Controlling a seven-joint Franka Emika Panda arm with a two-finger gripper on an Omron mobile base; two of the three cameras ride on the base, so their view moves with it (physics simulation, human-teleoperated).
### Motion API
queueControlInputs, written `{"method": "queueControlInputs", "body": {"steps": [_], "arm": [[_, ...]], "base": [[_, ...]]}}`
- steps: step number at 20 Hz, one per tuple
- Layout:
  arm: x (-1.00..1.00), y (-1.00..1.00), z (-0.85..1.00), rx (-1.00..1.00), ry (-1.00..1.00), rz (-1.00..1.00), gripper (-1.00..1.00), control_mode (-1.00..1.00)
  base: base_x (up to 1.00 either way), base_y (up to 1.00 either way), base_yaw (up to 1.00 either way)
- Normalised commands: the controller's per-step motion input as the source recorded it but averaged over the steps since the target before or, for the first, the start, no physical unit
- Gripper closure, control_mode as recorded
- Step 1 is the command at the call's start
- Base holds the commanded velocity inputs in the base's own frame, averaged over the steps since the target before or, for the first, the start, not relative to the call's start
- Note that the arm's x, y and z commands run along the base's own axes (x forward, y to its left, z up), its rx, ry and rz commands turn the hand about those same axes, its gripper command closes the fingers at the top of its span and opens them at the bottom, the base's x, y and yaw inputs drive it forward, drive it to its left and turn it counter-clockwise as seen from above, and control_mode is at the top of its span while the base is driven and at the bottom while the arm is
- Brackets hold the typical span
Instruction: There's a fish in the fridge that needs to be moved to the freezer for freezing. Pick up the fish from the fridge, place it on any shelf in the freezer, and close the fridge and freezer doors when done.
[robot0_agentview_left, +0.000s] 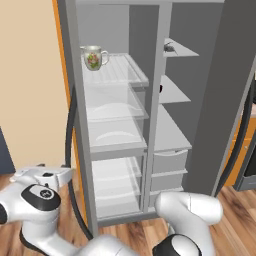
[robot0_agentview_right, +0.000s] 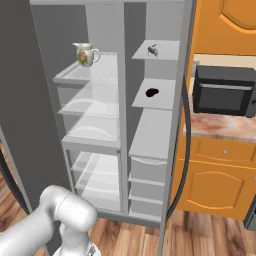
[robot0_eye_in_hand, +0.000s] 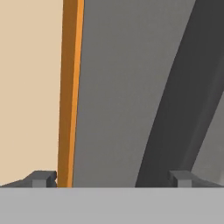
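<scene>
The fish (robot0_agentview_left: 169, 48) (robot0_agentview_right: 153, 50), tiny and dark grey, lies on the top shelf (robot0_agentview_left: 184, 50) (robot0_agentview_right: 168, 49) of the freezer (robot0_agentview_left: 172, 135) (robot0_agentview_right: 152, 130), the narrower right compartment. The fridge (robot0_agentview_left: 112, 115) (robot0_agentview_right: 92, 110) on the left holds a white floral mug (robot0_agentview_left: 95, 57) (robot0_agentview_right: 86, 54) on its top glass shelf. Both doors stand open. My gripper (robot0_agentview_left: 68, 173) (robot0_eye_in_hand: 113, 178) is low at the left, open and holding nothing. It faces the outer side of the left door (robot0_eye_in_hand: 118, 87) (robot0_agentview_left: 70, 75), close to that door's dark handle (robot0_eye_in_hand: 183, 100) (robot0_agentview_left: 70, 130).
A small dark item (robot0_agentview_right: 152, 92) lies on the freezer's second shelf. The right door (robot0_agentview_left: 225, 100) swings out at the right, its handle (robot0_agentview_right: 186, 140) curving down. Beyond it stand a black microwave (robot0_agentview_right: 222, 90) on a counter (robot0_agentview_right: 215, 127) and orange cabinets (robot0_agentview_right: 215, 185).
</scene>
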Motion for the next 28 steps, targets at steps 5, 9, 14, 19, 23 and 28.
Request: {"method": "queueControlInputs", "body": {"steps": [5,9,14,19,23,28], "arm": [[0.07,-0.55,0.00,0.09,0.06,0.00,-1.00,-1.00],[0.58,-0.72,-0.01,0.08,0.19,0.00,-1.00,-1.00],[0.28,-0.86,0.00,0.13,0.07,0.00,-1.00,-1.00],[0.20,-1.00,0.00,0.19,0.01,0.00,-1.00,-1.00],[0.44,-1.00,0.00,0.22,0.04,0.00,-1.00,-1.00],[0.50,-1.00,0.00,0.22,0.00,0.00,-1.00,-1.00]], "base": [[0.00,0.00,0.00],[0.00,0.00,0.00],[0.00,0.00,0.00],[0.00,0.00,0.00],[0.00,0.00,0.00],[0.00,0.00,0.00]]}}
